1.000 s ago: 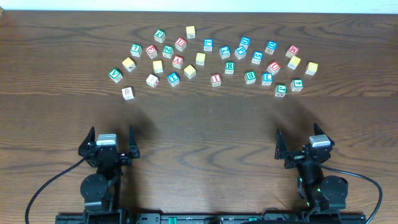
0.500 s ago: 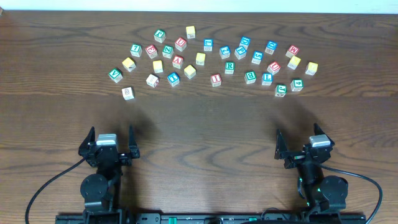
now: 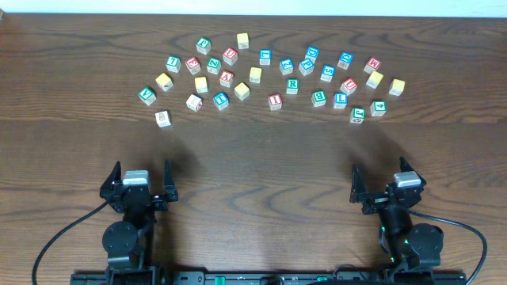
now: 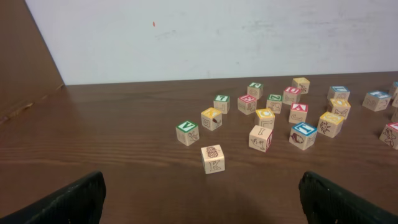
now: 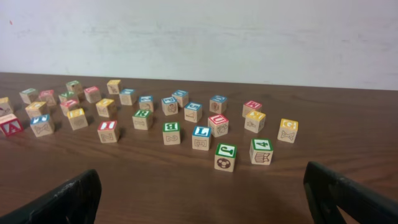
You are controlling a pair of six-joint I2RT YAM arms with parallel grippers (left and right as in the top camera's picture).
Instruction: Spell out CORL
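Observation:
Many small wooden letter cubes lie scattered across the far half of the table. The white-faced cube with a green R [image 3: 292, 85] [image 5: 142, 118] is right of centre. The blue L cube [image 3: 340, 100] [image 5: 201, 135] sits at the near right edge of the scatter. Several yellow-topped cubes, such as one [image 3: 255, 74] mid-field and one [image 3: 375, 79] at the right, have tops I cannot read. My left gripper [image 3: 141, 174] [image 4: 202, 208] and right gripper [image 3: 382, 178] [image 5: 202, 205] rest open and empty near the front edge, far from the cubes.
A plain cube marked K [image 3: 162, 118] [image 4: 212, 158] is the one nearest the left gripper. A green J cube [image 3: 358, 114] [image 5: 226, 156] and a green 4 cube [image 5: 262, 150] are nearest the right gripper. Red-lettered cubes are mixed in. A wall stands behind the table.

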